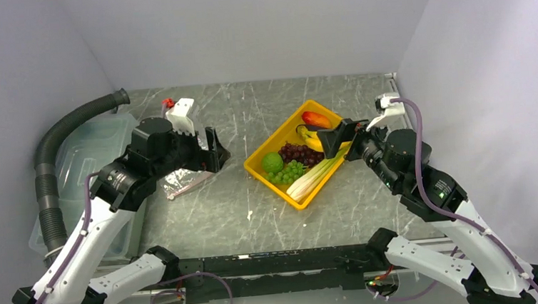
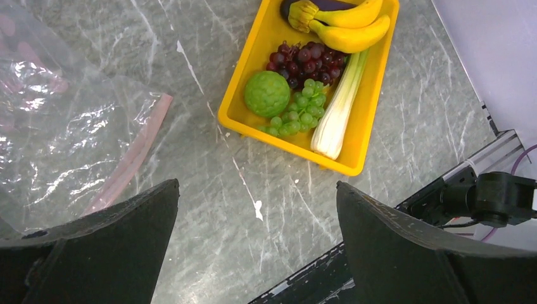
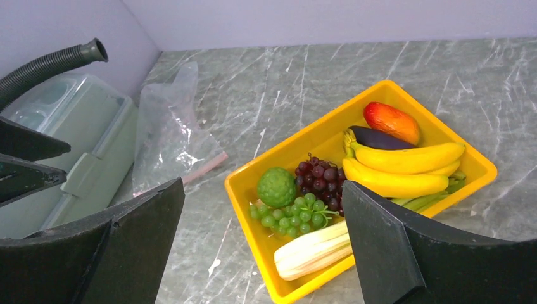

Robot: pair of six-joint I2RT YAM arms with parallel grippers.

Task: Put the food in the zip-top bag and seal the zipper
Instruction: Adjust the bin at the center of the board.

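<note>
The food lies in a yellow tray: red-orange fruit, bananas, purple eggplant, dark grapes, green grapes, a green round fruit and a pale leek. The clear zip-top bag lies flat and empty left of the tray, its pink zipper facing the tray. My left gripper is open and empty above the bag's mouth side. My right gripper is open and empty above the tray's right part.
A large translucent lidded bin stands at the left, with a grey ribbed hose curving over it. Grey walls close the back and both sides. The black arm-base rail runs along the near edge.
</note>
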